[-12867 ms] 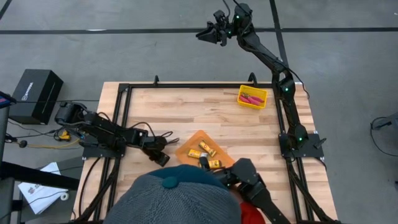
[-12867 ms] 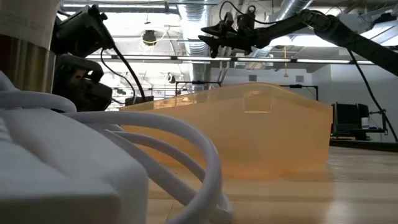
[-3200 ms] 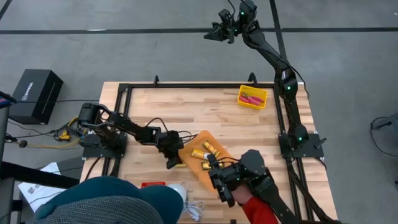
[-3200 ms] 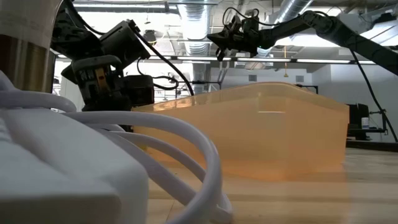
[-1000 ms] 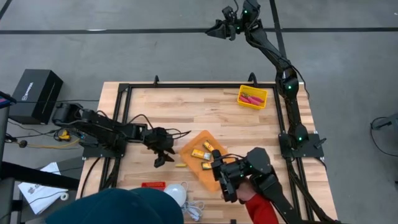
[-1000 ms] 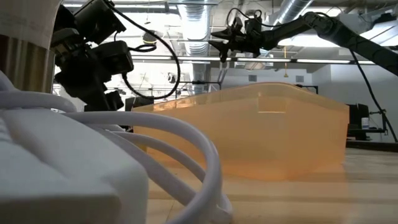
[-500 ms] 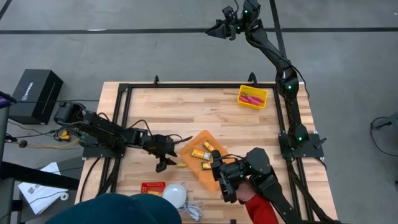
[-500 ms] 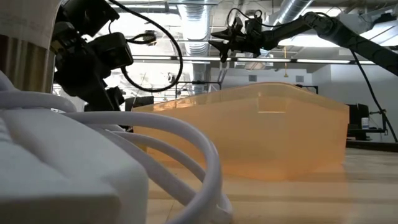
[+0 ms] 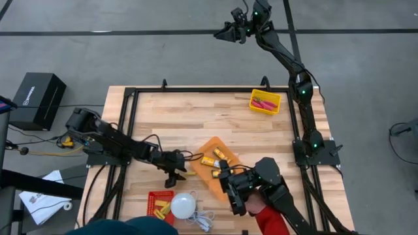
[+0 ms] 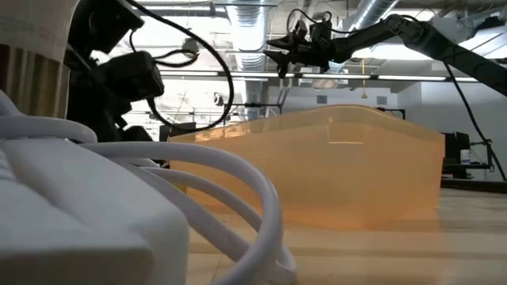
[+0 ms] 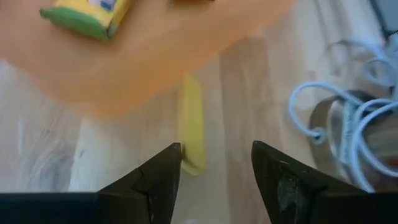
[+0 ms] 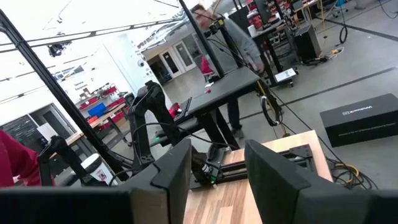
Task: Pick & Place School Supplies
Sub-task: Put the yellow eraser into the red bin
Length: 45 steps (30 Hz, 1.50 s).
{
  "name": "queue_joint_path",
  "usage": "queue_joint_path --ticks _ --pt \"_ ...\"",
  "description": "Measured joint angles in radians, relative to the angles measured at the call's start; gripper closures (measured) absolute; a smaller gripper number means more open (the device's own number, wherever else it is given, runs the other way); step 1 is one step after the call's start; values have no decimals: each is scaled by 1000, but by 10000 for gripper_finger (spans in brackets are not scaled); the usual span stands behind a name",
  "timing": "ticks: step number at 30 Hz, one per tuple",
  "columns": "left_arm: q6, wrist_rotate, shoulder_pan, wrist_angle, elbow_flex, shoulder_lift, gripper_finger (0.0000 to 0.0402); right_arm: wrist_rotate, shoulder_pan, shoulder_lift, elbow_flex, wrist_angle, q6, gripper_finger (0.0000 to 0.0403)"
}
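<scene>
The left end effector [image 11: 212,163] is hanging with its fingers partly open and empty over a small yellow block [image 11: 192,127] lying on the counter [image 11: 37,155] just ahead, beside the orange tray [image 11: 155,59]. Likely light, stiff and slick, it suits a pinch across its narrow sides.

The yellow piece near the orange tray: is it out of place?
Yes. A small yellow block lies loose on the table beside the orange tray, not in any bin. The left gripper hovers open over it.
</scene>
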Motion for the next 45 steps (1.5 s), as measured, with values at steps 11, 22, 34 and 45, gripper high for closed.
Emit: queue_joint_path --ticks 11,22,34,45 --pt "-2 -51 0 112 2 106 210 -6 12 0 0 0 0 266" --pt "-123 -9 20 148 4 178 376 -6 12 0 0 0 0 273" --pt "-267 22 65 -134 -2 -115 374 20 12 -63 0 20 -1 277" --pt "-503 47 67 -357 -1 -602 374 45 13 -160 0 42 1 277"
